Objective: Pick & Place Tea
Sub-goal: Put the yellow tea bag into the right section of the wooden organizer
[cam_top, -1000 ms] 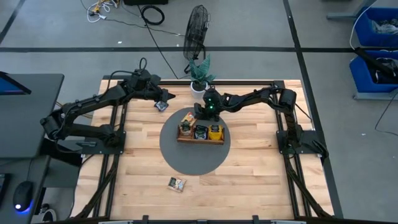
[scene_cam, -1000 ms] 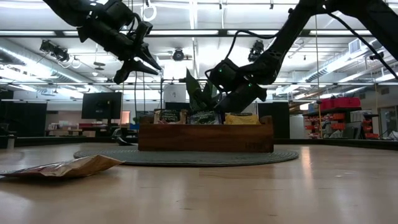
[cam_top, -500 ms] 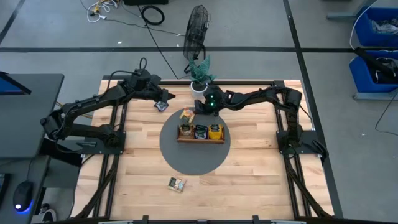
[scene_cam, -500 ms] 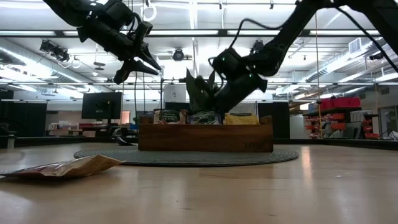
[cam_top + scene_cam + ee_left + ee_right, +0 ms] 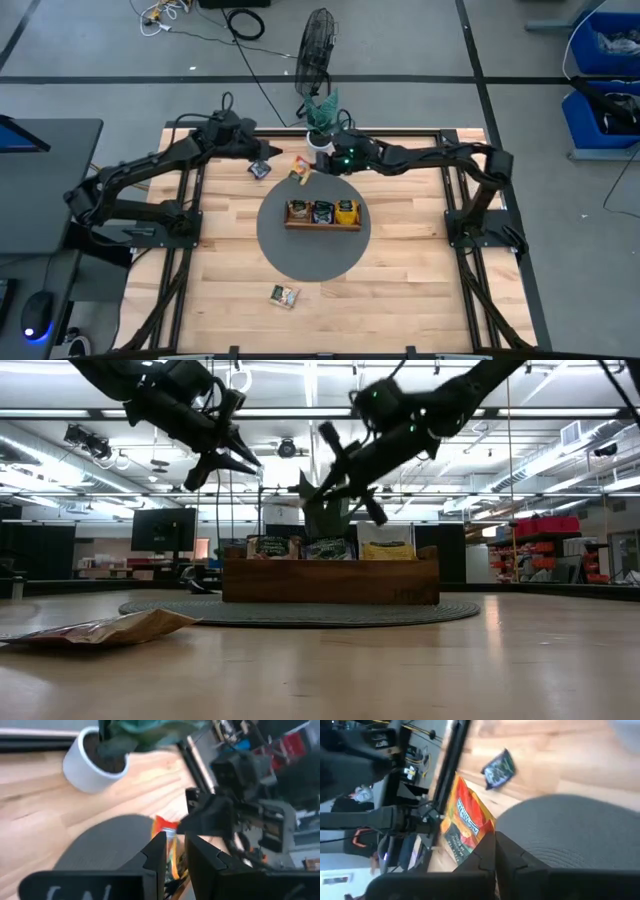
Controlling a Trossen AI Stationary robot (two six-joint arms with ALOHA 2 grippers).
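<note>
Lifted clear of the tray [image 5: 322, 226] since a second ago, the right gripper [image 5: 308, 168] now hangs up and to the left of it in the high view, jaws pinched on an orange sachet [image 5: 300, 168]. Three more sachets [image 5: 323, 211] stand in the tray at frame centre on the grey mat [image 5: 312, 258]. A dark sachet [image 5: 259, 170] lies on the wood just below the left gripper [image 5: 266, 153], another sachet [image 5: 283, 295] lies at lower centre, and the plant [image 5: 321, 118] sits at top centre.

From the low view, the right gripper [image 5: 345, 465] rides high above the tray [image 5: 330, 580] at upper centre, and I cannot make out its sachet there. At the upper left, the left gripper [image 5: 236, 458] hovers, its fingers close together with nothing between them that I can see. One sachet [image 5: 100, 628] lies flat at lower left.

In the left wrist view, that arm's own fingers [image 5: 159, 851] stand a little apart, with the orange sachet [image 5: 167, 832] and the right arm beyond.

The right wrist view shows the orange sachet [image 5: 465, 822] clamped by a corner at frame centre, and the dark sachet [image 5: 498, 768] on the wood above it.

My read is that the sachet is being carried off. Held only at a corner, it may swing, so the arm should travel smoothly, bring it up to the left gripper, and let that one take hold before letting go.
</note>
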